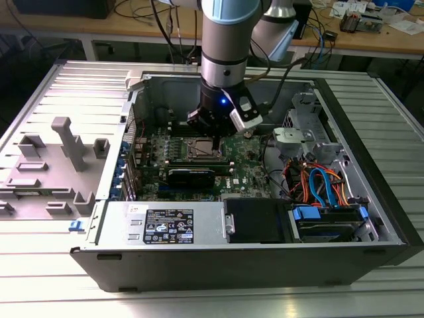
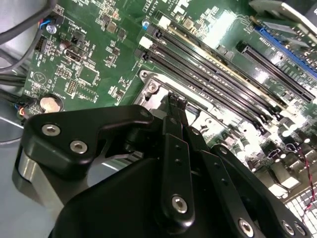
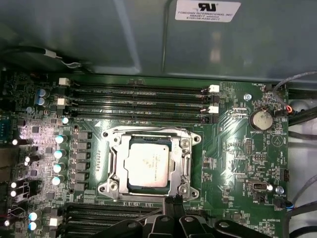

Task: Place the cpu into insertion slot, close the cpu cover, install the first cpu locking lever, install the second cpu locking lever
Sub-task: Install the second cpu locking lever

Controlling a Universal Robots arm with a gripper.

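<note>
The open computer case (image 1: pixel 252 252) lies on its side on the ribbed metal desk (image 1: pixel 212 301), with the arm (image 1: pixel 225 40) reaching straight down into it over the green motherboard (image 3: pixel 237 163). On that board, in the first wrist view, the insertion slot (image 3: pixel 113 184) sits between two banks of long black memory slots (image 3: pixel 138 101), and the cpu (image 3: pixel 147 161) already lies flat inside it, silver top up and its edges parallel to the socket rim. The cpu cover (image 3: pixel 185 158) appears to lie down around the chip as a silver frame, though whether it is fully seated cannot be judged. A thin locking lever (image 3: pixel 143 211) seems to run along the socket edge nearest the hand, and its latched state cannot be told. The hand (image 3: pixel 174 201) hovers just beside that edge of the socket with its fingertips (image 2: pixel 177 101) drawn together into a narrow closed point, holding nothing. The step in hand appears to be work on the cover or a lever. To do it well, contact should be made on the metal frame or lever only, never on the chip top, pressure should be applied steadily, and the cpu should remain square in its recess throughout.
</note>
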